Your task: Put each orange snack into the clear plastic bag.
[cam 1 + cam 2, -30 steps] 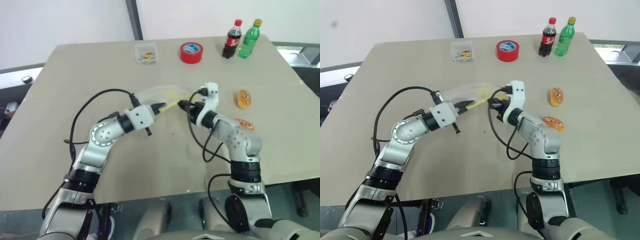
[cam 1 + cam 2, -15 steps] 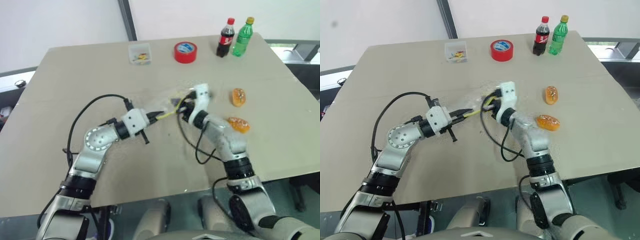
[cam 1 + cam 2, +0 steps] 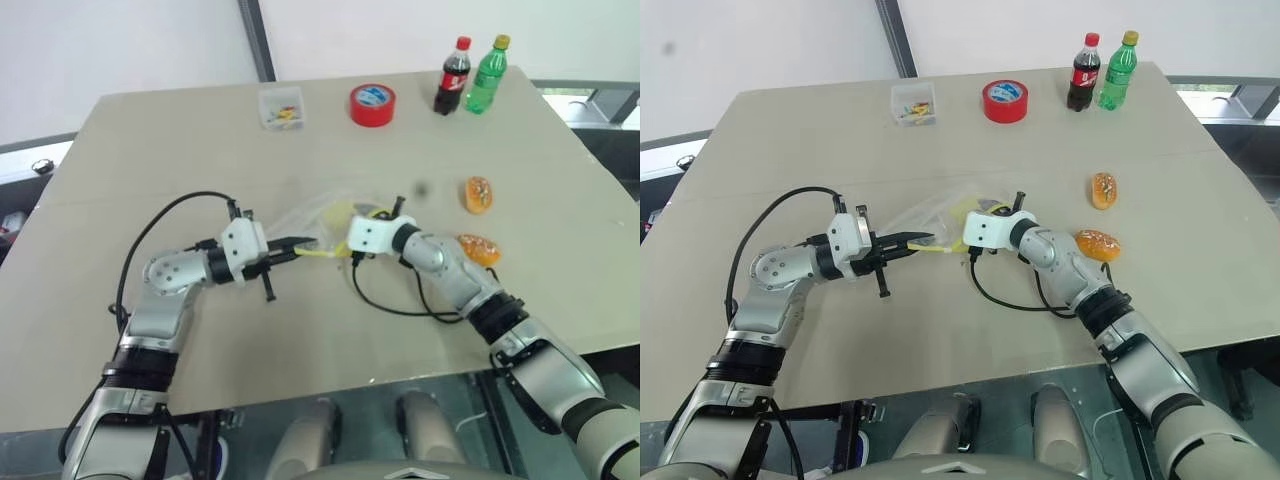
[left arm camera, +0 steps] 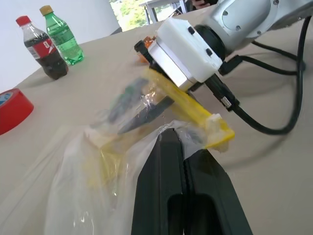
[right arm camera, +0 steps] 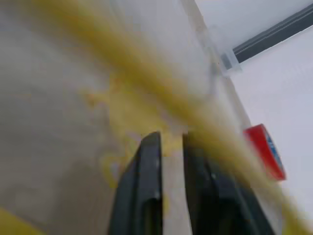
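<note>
Right end effector (image 5: 170, 147) fingers slightly parted against clear plastic bag (image 5: 98, 93), red tape roll (image 5: 266, 149) beyond

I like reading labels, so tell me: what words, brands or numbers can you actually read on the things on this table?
None can be read.
Dark cola bottle: red label, lettering too small.
Green bottle: label too blurred.
Red tape roll: blue-white core print, unreadable.
Clear plastic bag: yellowish print, no legible words.

Head stereo pair looking down over table (image 3: 120, 140), wrist cameras close on bag (image 4: 98, 186)
</note>
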Controlling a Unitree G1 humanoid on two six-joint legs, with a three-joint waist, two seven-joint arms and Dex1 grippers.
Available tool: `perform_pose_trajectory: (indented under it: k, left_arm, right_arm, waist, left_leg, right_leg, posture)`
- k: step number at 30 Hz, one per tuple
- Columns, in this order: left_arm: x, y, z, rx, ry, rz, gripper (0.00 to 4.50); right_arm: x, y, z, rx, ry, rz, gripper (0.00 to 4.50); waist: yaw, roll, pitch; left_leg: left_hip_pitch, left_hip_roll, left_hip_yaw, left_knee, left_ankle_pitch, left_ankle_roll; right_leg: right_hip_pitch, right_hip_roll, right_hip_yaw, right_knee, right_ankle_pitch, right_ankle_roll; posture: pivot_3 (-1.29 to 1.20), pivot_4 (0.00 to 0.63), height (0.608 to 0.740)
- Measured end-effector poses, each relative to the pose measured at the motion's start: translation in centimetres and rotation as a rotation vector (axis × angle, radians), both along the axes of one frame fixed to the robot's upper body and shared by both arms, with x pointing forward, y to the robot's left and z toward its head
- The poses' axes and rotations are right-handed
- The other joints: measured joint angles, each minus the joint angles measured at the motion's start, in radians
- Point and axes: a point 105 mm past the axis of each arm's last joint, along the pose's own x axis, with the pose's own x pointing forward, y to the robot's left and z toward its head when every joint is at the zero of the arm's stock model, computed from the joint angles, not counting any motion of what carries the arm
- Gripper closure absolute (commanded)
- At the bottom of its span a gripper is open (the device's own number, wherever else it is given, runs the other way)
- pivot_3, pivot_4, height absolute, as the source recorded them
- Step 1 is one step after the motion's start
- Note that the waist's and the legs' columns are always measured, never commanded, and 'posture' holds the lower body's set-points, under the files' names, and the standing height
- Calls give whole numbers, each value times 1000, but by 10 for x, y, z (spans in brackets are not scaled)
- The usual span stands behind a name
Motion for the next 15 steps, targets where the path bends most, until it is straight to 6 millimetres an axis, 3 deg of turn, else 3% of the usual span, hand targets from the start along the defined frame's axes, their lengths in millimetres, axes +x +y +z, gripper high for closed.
perform_pose_trajectory:
  k: [2, 7, 11, 15]
  left_arm:
    - [1, 2, 0, -4, 0, 11, 4500]
    - [11, 7, 4, -47, -3, 63, 4500]
    - [22, 5, 10, -103, -5, 114, 4500]
    - [30, 6, 15, -139, -13, 162, 4500]
  right_arm:
    - [-1, -1, 0, -31, -31, 12, 2130]
    - [-3, -5, 8, -104, -171, 38, 83]
    - [-11, -6, 15, -113, -197, 86, 32]
    - [-24, -13, 13, -72, -107, 106, 32]
  waist:
    - [0, 0, 0]
    - [3, 0, 0]
    - [3, 0, 0]
    - [2, 0, 0]
  left_leg:
    - [0, 0, 0, 0, 0, 0]
    - [0, 0, 0, 0, 0, 0]
    - [0, 0, 0, 0, 0, 0]
    - [0, 0, 0, 0, 0, 0]
  right_leg:
    - [0, 0, 0, 0, 0, 0]
    - [0, 0, 0, 0, 0, 0]
    - [0, 0, 0, 0, 0, 0]
    - [1, 0, 0, 0, 0, 0]
  posture:
    - [0, 150, 740]
    - [0, 150, 740]
    - [0, 150, 740]
    - [0, 150, 740]
